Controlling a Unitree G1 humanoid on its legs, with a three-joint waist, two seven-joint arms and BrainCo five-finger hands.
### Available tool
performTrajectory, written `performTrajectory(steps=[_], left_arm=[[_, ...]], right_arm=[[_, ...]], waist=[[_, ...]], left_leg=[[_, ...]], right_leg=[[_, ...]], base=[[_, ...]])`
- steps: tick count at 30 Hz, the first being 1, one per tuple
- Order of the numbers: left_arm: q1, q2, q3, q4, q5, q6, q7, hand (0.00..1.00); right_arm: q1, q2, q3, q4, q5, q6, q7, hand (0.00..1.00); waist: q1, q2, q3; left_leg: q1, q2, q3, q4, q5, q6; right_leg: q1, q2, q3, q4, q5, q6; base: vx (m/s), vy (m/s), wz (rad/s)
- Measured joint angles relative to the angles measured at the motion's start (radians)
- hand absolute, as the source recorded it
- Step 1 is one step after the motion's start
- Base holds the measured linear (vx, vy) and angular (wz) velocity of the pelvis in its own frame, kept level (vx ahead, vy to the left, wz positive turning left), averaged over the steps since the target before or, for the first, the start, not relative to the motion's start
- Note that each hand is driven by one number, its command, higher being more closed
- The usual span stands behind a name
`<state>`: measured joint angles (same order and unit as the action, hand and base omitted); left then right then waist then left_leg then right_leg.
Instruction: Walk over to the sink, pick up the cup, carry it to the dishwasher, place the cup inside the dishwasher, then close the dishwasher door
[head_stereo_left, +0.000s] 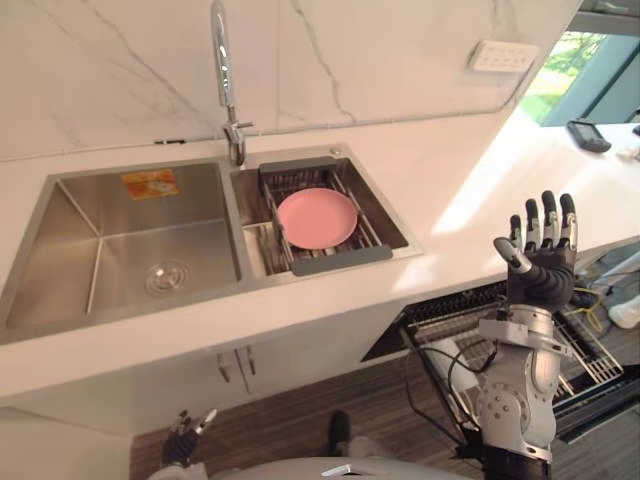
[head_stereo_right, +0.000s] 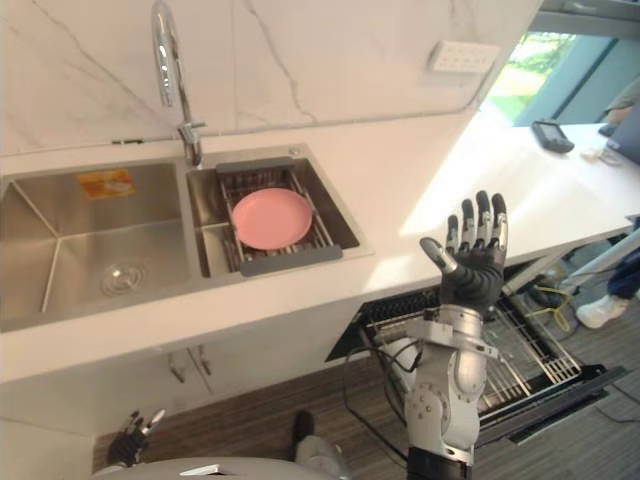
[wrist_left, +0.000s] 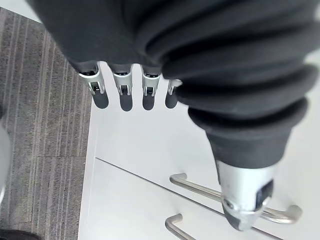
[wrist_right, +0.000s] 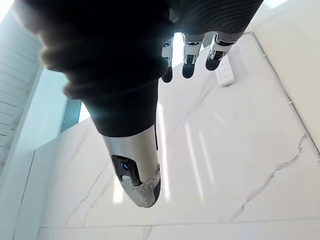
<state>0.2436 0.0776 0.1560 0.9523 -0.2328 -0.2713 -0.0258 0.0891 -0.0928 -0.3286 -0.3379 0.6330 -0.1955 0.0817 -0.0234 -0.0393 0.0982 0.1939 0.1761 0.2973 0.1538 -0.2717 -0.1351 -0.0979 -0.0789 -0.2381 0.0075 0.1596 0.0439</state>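
Observation:
The steel double sink (head_stereo_left: 90, 215) is set in the white counter. A pink plate (head_stereo_left: 316, 217) lies on a grey drain rack (head_stereo_left: 330, 258) over its right basin, and the left basin holds only its drain. My right hand (head_stereo_left: 545, 265) is raised upright over the open dishwasher, fingers straight and open, holding nothing. The dishwasher's wire rack (head_stereo_right: 525, 345) is pulled out over the lowered door (head_stereo_right: 560, 400). A pale rounded thing (head_stereo_right: 398, 352) sits in the rack behind my right forearm; I cannot tell what it is. My left hand (head_stereo_left: 182, 440) hangs low by the cabinet, fingers (wrist_left: 122, 90) relaxed and empty.
A tall faucet (head_stereo_left: 222, 60) stands behind the sink. A wall socket (head_stereo_left: 503, 56) and a black device (head_stereo_left: 587, 135) sit at the far right. Cabinet doors with metal handles (wrist_left: 200, 187) are below the counter. A person's shoe (head_stereo_right: 600, 310) is beside the dishwasher.

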Motion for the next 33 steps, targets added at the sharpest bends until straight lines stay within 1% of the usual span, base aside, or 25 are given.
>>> performTrajectory(steps=[1, 2, 3, 4, 5, 6, 7, 8, 9, 10, 11, 12, 13, 15, 18, 20, 22, 23, 24, 25, 27, 29, 31, 32, 33], left_arm=[[0.001, -0.001, 0.001, -0.001, 0.002, 0.004, 0.002, 0.0], [0.0, -0.002, 0.001, -0.001, 0.009, 0.007, 0.007, 0.0], [0.0, -0.004, 0.001, -0.001, 0.016, 0.008, 0.008, 0.0], [0.001, -0.011, 0.001, -0.001, 0.022, 0.008, 0.01, 0.0], [0.001, -0.013, 0.001, -0.002, 0.022, 0.006, 0.01, 0.0], [0.001, -0.019, 0.005, -0.005, 0.022, 0.003, 0.009, 0.0], [0.003, -0.021, 0.012, -0.013, 0.023, 0.001, 0.01, 0.0], [0.01, -0.028, 0.036, -0.029, 0.03, 0.001, 0.011, 0.0], [0.014, -0.033, 0.038, -0.038, 0.042, -0.01, 0.013, 0.0], [0.014, -0.033, 0.037, -0.039, 0.043, -0.015, 0.013, 0.0], [0.017, -0.039, 0.029, -0.04, 0.043, -0.016, 0.011, 0.0], [0.029, -0.047, 0.017, -0.035, 0.044, -0.017, 0.01, 0.0], [0.043, -0.049, 0.017, -0.036, 0.045, -0.018, 0.01, 0.0], [0.048, -0.039, 0.02, -0.038, 0.051, -0.024, 0.012, 0.0], [0.045, -0.019, 0.022, -0.038, 0.047, -0.022, 0.034, 0.0], [0.039, -0.012, 0.024, -0.038, 0.041, -0.022, 0.037, 0.0], [0.033, -0.009, 0.023, -0.037, 0.042, -0.023, 0.037, 0.0], [0.028, -0.009, 0.021, -0.037, 0.042, -0.023, 0.037, 0.0], [0.025, -0.009, 0.02, -0.037, 0.041, -0.023, 0.037, 0.0], [0.019, -0.009, 0.018, -0.037, 0.041, -0.023, 0.038, 0.0], [0.012, -0.01, 0.015, -0.037, 0.041, -0.023, 0.035, 0.0], [0.01, -0.008, 0.012, -0.036, 0.043, -0.024, 0.034, 0.0], [0.01, -0.007, 0.008, -0.035, 0.044, -0.024, 0.034, 0.0], [0.01, -0.005, 0.007, -0.033, 0.049, -0.024, 0.033, 0.0], [0.01, -0.003, 0.008, -0.03, 0.052, -0.024, 0.032, 0.0]], right_arm=[[-0.003, -0.004, 0.0, 0.0, 0.004, 0.011, 0.004, 0.0], [-0.01, -0.013, 0.001, 0.001, 0.012, 0.034, 0.005, 0.0], [-0.014, -0.022, 0.001, 0.001, 0.019, 0.046, 0.005, 0.0], [-0.025, -0.054, 0.002, 0.003, 0.03, 0.065, 0.005, 0.0], [-0.027, -0.059, 0.003, 0.005, 0.03, 0.066, 0.006, 0.0], [-0.029, -0.061, 0.004, 0.008, 0.029, 0.067, 0.006, 0.0], [-0.034, -0.065, 0.006, 0.015, 0.029, 0.07, 0.006, 0.0], [-0.045, -0.068, 0.006, 0.026, 0.027, 0.07, 0.003, 0.0], [-0.06, -0.066, 0.007, 0.052, 0.027, 0.069, -0.001, 0.0], [-0.07, -0.064, 0.006, 0.068, 0.026, 0.069, -0.004, 0.0], [-0.084, -0.074, 0.007, 0.087, 0.015, 0.069, -0.006, 0.0], [-0.092, -0.078, 0.021, 0.097, -0.011, 0.071, -0.006, 0.0], [-0.089, -0.07, 0.038, 0.097, -0.033, 0.071, -0.006, 0.0], [-0.089, -0.064, 0.054, 0.097, -0.056, 0.071, -0.006, 0.0], [-0.089, -0.062, 0.078, 0.096, -0.09, 0.071, -0.001, 0.0], [-0.086, -0.062, 0.083, 0.089, -0.091, 0.071, 0.003, 0.0], [-0.082, -0.062, 0.084, 0.086, -0.114, 0.073, 0.005, 0.0], [-0.078, -0.063, 0.085, 0.086, -0.161, 0.075, 0.006, 0.0], [-0.074, -0.064, 0.085, 0.086, -0.185, 0.079, 0.006, 0.0], [-0.069, -0.065, 0.085, 0.086, -0.229, 0.096, 0.006, 0.0], [-0.062, -0.068, 0.085, 0.086, -0.308, 0.106, 0.004, 0.0], [-0.063, -0.097, 0.088, 0.086, -0.411, 0.109, 0.006, 0.0], [-0.065, -0.128, 0.092, 0.086, -0.482, 0.112, 0.016, 0.0], [-0.07, -0.16, 0.096, 0.086, -0.559, 0.112, 0.029, 0.0], [-0.092, -0.201, 0.105, 0.086, -0.66, 0.112, 0.041, 0.0]], waist=[[0.006, -0.004, -0.006], [0.01, 0.005, -0.005], [0.011, 0.011, -0.006], [0.013, 0.024, -0.017], [0.015, 0.028, -0.016], [0.015, 0.027, -0.016], [0.017, 0.028, -0.016], [0.023, 0.03, -0.005], [0.029, 0.022, 0.004], [0.031, 0.022, 0.005], [0.032, 0.041, 0.002], [0.057, 0.062, 0.006], [0.054, 0.061, 0.007], [0.054, 0.048, 0.008], [0.052, 0.013, 0.009], [0.047, 0.002, 0.002], [0.044, 0.0, 0.0], [0.041, 0.001, 0.0], [0.039, 0.002, -0.001], [0.037, 0.005, -0.001], [0.033, 0.007, -0.001], [0.032, 0.006, -0.001], [0.033, 0.005, -0.001], [0.035, 0.004, -0.001], [0.034, 0.002, -0.001]], left_leg=[[-0.002, 0.011, -0.001, -0.001, 0.003, 0.0], [-0.004, 0.026, -0.005, -0.002, 0.004, -0.006], [-0.007, 0.031, -0.011, -0.004, 0.005, -0.008], [-0.025, 0.05, -0.025, 0.009, 0.007, -0.011], [-0.041, 0.053, -0.026, 0.036, 0.006, -0.01], [-0.067, 0.056, -0.028, 0.081, 0.005, -0.008], [-0.109, 0.06, -0.031, 0.165, 0.006, -0.007], [-0.148, 0.059, -0.057, 0.256, 0.001, 0.012], [-0.157, 0.026, -0.063, 0.235, -0.033, 0.026], [-0.166, 0.002, -0.073, 0.198, -0.037, 0.036], [-0.185, -0.04, -0.091, 0.09, 0.011, 0.062], [-0.187, -0.057, -0.119, 0.072, 0.098, 0.063], [-0.177, -0.068, -0.118, 0.061, 0.096, 0.068], [-0.156, -0.092, -0.107, 0.022, 0.106, 0.08], [-0.138, -0.11, -0.096, -0.01, 0.112, 0.084], [-0.141, -0.116, -0.094, -0.02, 0.114, 0.086], [-0.139, -0.119, -0.091, -0.028, 0.115, 0.088], [-0.137, -0.121, -0.092, -0.034, 0.119, 0.089], [-0.137, -0.121, -0.093, -0.034, 0.119, 0.089], [-0.13, -0.123, -0.098, -0.035, 0.12, 0.089], [-0.131, -0.124, -0.106, -0.035, 0.12, 0.089], [-0.13, -0.125, -0.108, -0.036, 0.12, 0.089], [-0.125, -0.125, -0.109, -0.036, 0.119, 0.09], [-0.122, -0.126, -0.11, -0.036, 0.119, 0.091], [-0.123, -0.126, -0.11, -0.035, 0.117, 0.093]], right_leg=[[0.014, 0.014, -0.006, -0.027, 0.012, -0.003], [0.026, 0.029, -0.015, -0.051, 0.026, -0.007], [0.029, 0.034, -0.022, -0.057, 0.026, -0.007], [0.028, 0.047, -0.043, -0.058, 0.007, -0.006], [0.028, 0.047, -0.051, -0.055, -0.002, -0.005], [0.028, 0.046, -0.056, -0.054, -0.011, -0.015], [0.034, 0.044, -0.06, -0.055, -0.012, -0.023], [0.06, 0.016, -0.069, -0.056, -0.016, -0.028], [0.086, -0.013, -0.071, -0.058, -0.012, -0.015], [0.098, -0.031, -0.071, -0.063, -0.01, -0.011], [0.109, -0.047, -0.075, -0.068, -0.009, 0.005], [0.12, -0.04, -0.063, -0.078, -0.007, 0.028], [0.131, -0.047, -0.047, -0.089, -0.002, 0.033], [0.131, -0.069, -0.042, -0.089, 0.001, 0.044], [0.123, -0.08, -0.023, -0.09, -0.003, 0.048], [0.115, -0.084, -0.022, -0.091, -0.003, 0.051], [0.112, -0.085, -0.023, -0.092, -0.001, 0.057], [0.111, -0.086, -0.025, -0.091, -0.003, 0.06], [0.11, -0.087, -0.027, -0.09, -0.003, 0.061], [0.11, -0.087, -0.034, -0.089, -0.003, 0.061], [0.112, -0.086, -0.049, -0.089, -0.003, 0.061], [0.115, -0.087, -0.052, -0.089, -0.003, 0.061], [0.12, -0.089, -0.054, -0.089, -0.003, 0.061], [0.124, -0.091, -0.054, -0.089, -0.003, 0.061], [0.125, -0.092, -0.053, -0.089, -0.003, 0.061]], base=[[0.11, -0.045, 0.07], [0.12, -0.04, 0.1], [0.15, -0.022, 0.28], [0.13, -0.005, 0.31], [0.12, 0.006, 0.32], [0.08, -0.02, 0.2], [0.1, 0.002, 0.28], [0.11, 0.067, 0.35], [0.08, 0.116, 0.34], [0.03, 0.132, 0.31], [0.0, 0.113, -0.02], [0.01, 0.121, -0.12], [0.01, 0.108, -0.2], [-0.01, 0.091, -0.02], [-0.02, 0.069, -0.15], [0.02, 0.026, -0.07], [0.03, 0.021, -0.02], [0.04, 0.01, 0.02], [0.07, 0.011, 0.05], [0.06, 0.008, 0.08], [0.04, 0.002, 0.08], [-0.01, -0.001, 0.04], [-0.02, -0.002, 0.01], [-0.05, -0.011, 0.01], [-0.07, -0.014, -0.01]])
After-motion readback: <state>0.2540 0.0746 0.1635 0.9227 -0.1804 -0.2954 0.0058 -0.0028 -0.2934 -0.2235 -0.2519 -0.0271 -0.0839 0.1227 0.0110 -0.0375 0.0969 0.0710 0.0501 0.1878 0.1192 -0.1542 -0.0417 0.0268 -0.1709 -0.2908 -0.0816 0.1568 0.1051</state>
